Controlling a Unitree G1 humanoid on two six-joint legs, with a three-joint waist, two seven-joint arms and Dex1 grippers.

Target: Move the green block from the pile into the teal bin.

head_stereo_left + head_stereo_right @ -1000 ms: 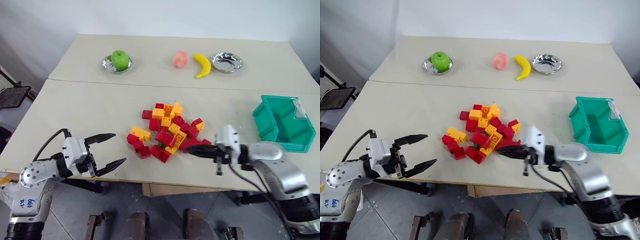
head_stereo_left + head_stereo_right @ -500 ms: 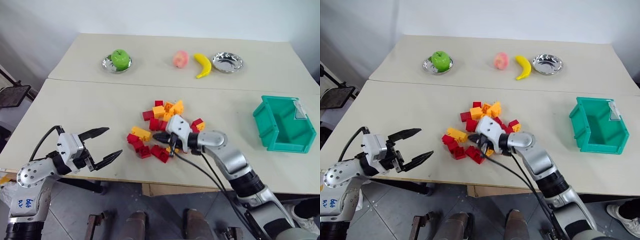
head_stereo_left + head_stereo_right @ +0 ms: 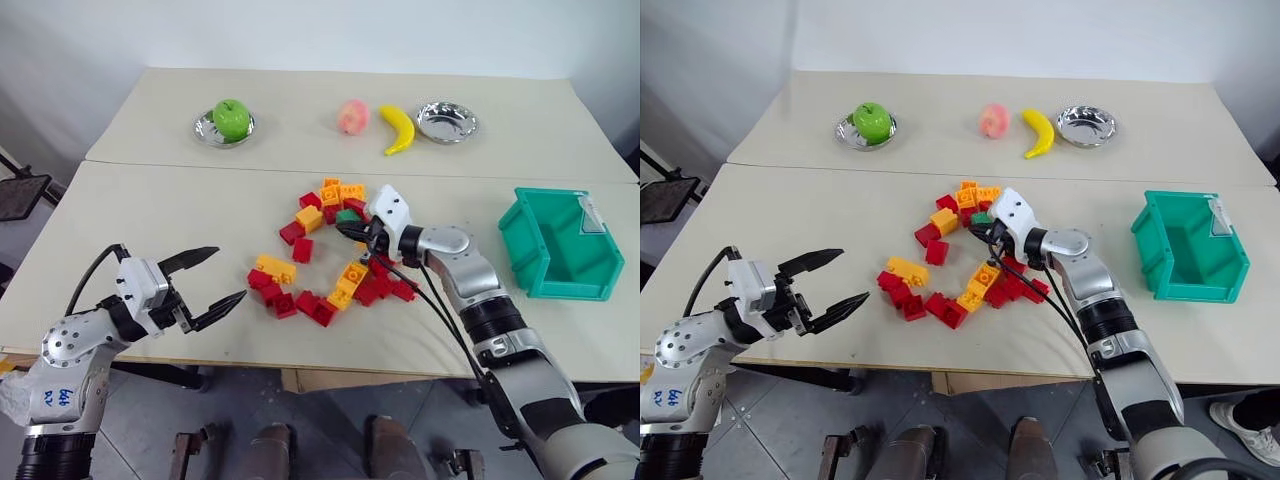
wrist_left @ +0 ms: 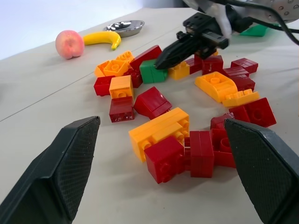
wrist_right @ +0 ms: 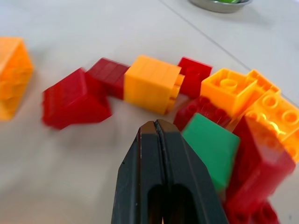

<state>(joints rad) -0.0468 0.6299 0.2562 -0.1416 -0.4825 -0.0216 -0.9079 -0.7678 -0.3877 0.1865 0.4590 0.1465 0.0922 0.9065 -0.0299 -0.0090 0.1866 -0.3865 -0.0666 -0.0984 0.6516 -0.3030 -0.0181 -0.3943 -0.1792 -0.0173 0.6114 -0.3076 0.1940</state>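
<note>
Nearest the table's front edge, left gripper (image 3: 213,283) hovers with its two black fingers spread wide, nothing between them, pointing toward the pile (image 3: 335,250) of small red and orange-yellow studded plastic bricks, which lies just ahead of it and to its right. Closest bricks to it: a long orange-yellow one (image 4: 159,129) touching a red cluster (image 4: 187,152). Right gripper (image 3: 345,228) is over the far part of the pile, fingers pressed together and empty, tips at the small dark green studded plastic block (image 5: 210,145). Green block sits among the far bricks, just beside the closed tips, touching red and orange bricks around it; whether the tips actually touch it is unclear. Beyond the tips: an orange-yellow cube (image 5: 150,83) and two red bricks (image 5: 77,98) on bare table (image 3: 160,215). Teal open-front plastic bin with white label (image 3: 560,243) stands well apart to the right of the right gripper, empty. Far behind the pile: green apple (image 3: 231,118) on a round silver dish (image 3: 206,129), pink peach (image 3: 351,116), yellow banana (image 3: 397,129), second silver dish (image 3: 446,121).
</note>
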